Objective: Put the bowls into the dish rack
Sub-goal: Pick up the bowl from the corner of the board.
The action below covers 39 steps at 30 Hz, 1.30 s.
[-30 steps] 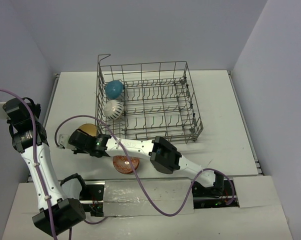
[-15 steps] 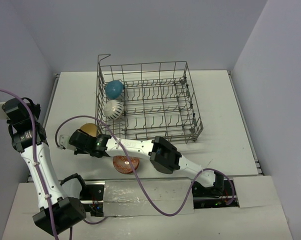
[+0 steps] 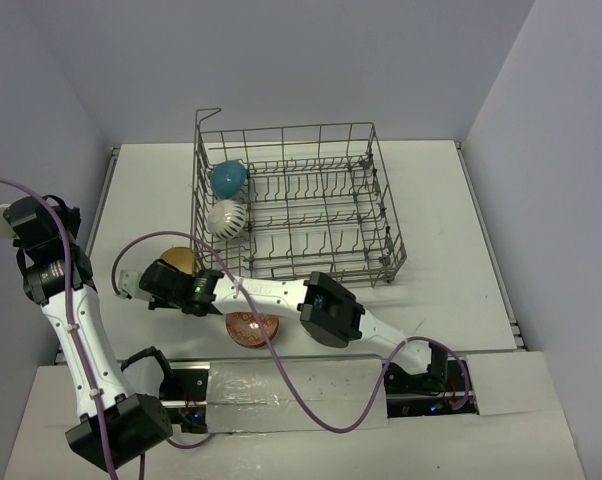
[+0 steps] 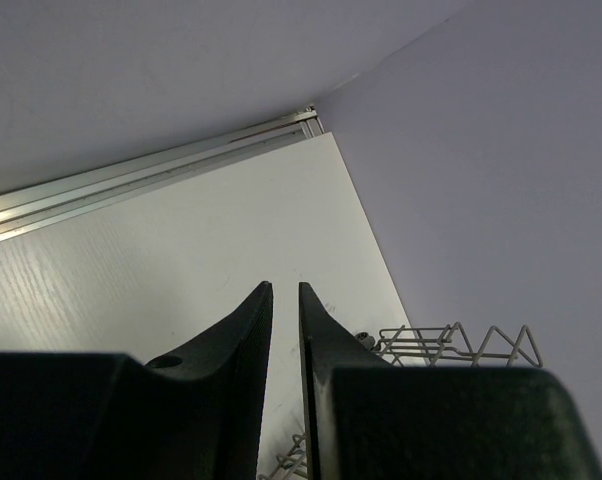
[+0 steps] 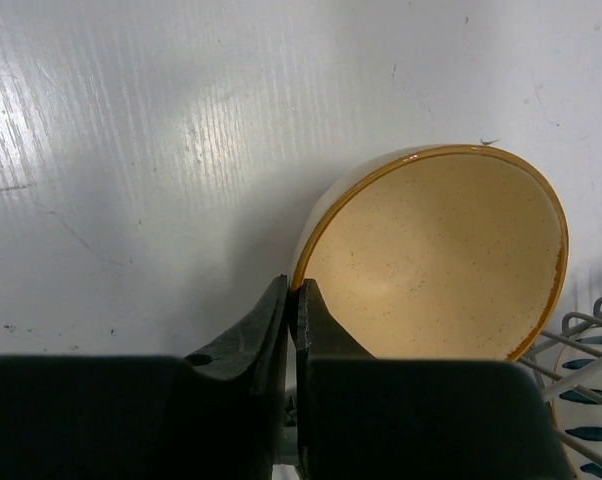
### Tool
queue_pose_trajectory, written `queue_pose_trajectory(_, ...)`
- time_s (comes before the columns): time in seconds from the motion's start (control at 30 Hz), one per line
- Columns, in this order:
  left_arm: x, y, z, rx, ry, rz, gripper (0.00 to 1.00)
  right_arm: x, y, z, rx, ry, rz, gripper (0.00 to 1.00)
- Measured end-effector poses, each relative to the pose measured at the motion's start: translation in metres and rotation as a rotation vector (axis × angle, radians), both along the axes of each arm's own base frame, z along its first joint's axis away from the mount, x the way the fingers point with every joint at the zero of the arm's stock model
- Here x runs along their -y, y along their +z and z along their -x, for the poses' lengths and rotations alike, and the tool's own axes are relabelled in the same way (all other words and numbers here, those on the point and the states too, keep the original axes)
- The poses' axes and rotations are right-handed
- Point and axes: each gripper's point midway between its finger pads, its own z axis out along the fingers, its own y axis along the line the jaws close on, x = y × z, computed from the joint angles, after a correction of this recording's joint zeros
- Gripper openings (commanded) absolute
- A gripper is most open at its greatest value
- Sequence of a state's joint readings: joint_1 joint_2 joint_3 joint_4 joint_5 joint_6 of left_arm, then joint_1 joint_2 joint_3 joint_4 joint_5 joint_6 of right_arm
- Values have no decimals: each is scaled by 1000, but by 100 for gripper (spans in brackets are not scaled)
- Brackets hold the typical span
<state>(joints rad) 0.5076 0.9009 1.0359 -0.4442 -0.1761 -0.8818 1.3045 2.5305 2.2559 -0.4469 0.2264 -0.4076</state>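
The dish rack (image 3: 383,215) stands at the back middle of the table. On edge in its left rows are a blue bowl (image 3: 227,177) and a white striped bowl (image 3: 226,217). Just left of the rack's front corner lies a yellow bowl (image 3: 179,259), and my right gripper (image 5: 293,288) is shut on the near rim of that yellow bowl (image 5: 441,260). A brown bowl (image 3: 252,327) rests on the table under the right forearm. My left gripper (image 4: 284,290) hangs high at the far left with a narrow gap between its fingers and nothing in it.
The right arm (image 3: 281,293) stretches leftward across the front of the table, above the brown bowl. A purple cable (image 3: 281,385) loops over the near edge. Rack wires (image 5: 581,325) and the striped bowl (image 5: 593,432) lie right beside the yellow bowl.
My right gripper's fingers have closed onto the yellow bowl's rim. Neither arm has visibly shifted, and the bowls stay where they were.
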Motion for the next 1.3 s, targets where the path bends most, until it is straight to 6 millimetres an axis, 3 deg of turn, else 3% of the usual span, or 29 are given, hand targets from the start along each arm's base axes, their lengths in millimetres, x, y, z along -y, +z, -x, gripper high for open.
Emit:
queue_pose_trajectory(0.8, -1, 0, -1, 7, -3, -7, 21, 13, 4, 14, -81, 17, -33, 0)
queue_pose_trajectory(1.3, 3, 3, -1, 18, -20, -12, 21, 11, 10, 39, -97, 48, -14, 0)
